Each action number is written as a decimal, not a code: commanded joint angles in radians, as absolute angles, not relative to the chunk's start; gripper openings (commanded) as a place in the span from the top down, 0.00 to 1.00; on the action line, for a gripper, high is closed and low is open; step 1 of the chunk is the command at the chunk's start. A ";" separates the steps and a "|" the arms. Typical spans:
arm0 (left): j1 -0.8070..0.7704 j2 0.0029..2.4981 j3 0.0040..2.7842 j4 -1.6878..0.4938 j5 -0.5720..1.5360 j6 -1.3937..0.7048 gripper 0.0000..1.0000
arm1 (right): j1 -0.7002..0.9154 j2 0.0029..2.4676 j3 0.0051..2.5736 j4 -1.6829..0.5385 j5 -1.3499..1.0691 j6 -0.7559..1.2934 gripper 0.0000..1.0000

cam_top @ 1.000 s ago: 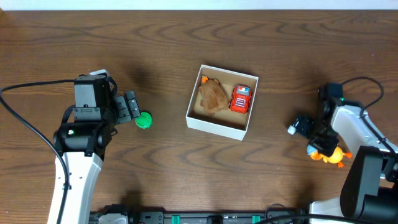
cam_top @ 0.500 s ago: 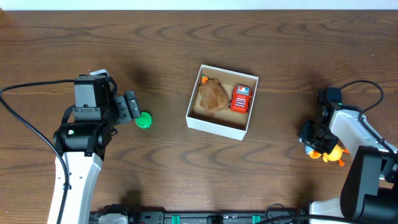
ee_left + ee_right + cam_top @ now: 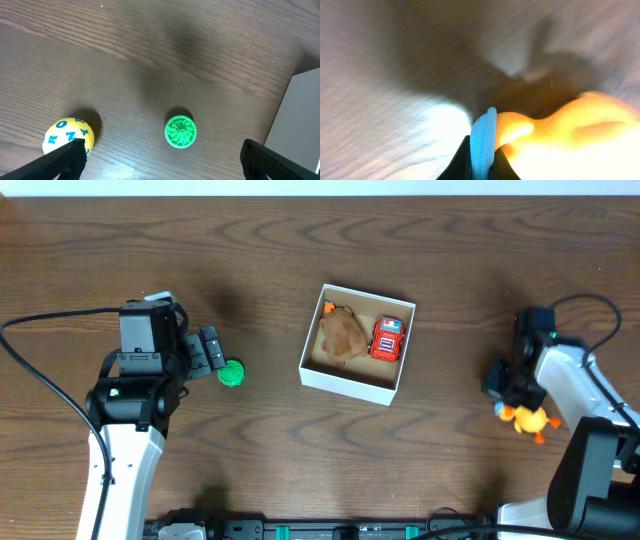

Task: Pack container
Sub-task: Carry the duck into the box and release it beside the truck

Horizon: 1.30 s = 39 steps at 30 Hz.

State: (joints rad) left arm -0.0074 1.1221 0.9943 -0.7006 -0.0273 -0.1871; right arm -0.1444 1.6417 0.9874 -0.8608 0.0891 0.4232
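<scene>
A: Step in hand?

B: Picking. The container sits mid-worktop, two toys inside. The right claw is at the duck, right of the container; it grips the duck. The left claw hangs wide by the green ball, left of the container.

A: Next?

B: We judge: lift the duck, carry it over the rim.

white-walled container with tan-brown inside, red toy truck with white stripes, brown plush, bright green ribbed disc, yellow ball with blue letters, yellow-orange duck, dark brown table with lighter swirling wood grain
</scene>
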 commanded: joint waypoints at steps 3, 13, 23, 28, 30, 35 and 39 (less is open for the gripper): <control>-0.003 1.123 1.016 -0.703 -0.035 -0.197 0.02 | -0.053 1.621 1.305 -0.934 0.038 0.239 0.99; -0.003 1.124 1.016 -0.703 -0.035 -0.197 0.02 | 0.338 1.621 1.571 -0.995 -0.005 0.045 0.99; -0.003 1.124 1.016 -0.703 -0.035 -0.197 0.02 | 0.619 1.626 1.547 -0.974 -0.004 0.164 0.99; -0.003 1.124 1.016 -0.703 -0.035 -0.197 0.02 | 0.629 1.657 1.544 -0.972 -0.014 0.137 0.99; -0.003 1.124 1.016 -0.703 -0.035 -0.197 0.02 | 0.630 1.681 1.544 -0.973 -0.048 0.078 0.99; -0.003 1.124 1.016 -0.703 -0.035 -0.197 0.02 | 0.629 1.738 1.544 -0.972 -0.079 0.036 0.98; -0.003 1.123 1.016 -0.703 -0.035 -0.197 0.02 | 0.630 1.775 1.544 -0.989 -0.085 0.028 0.98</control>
State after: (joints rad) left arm -0.0074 1.1221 0.9943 -0.7006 -0.0273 -0.1871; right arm 0.6270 1.7584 1.5490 -0.9825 -0.0647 0.0620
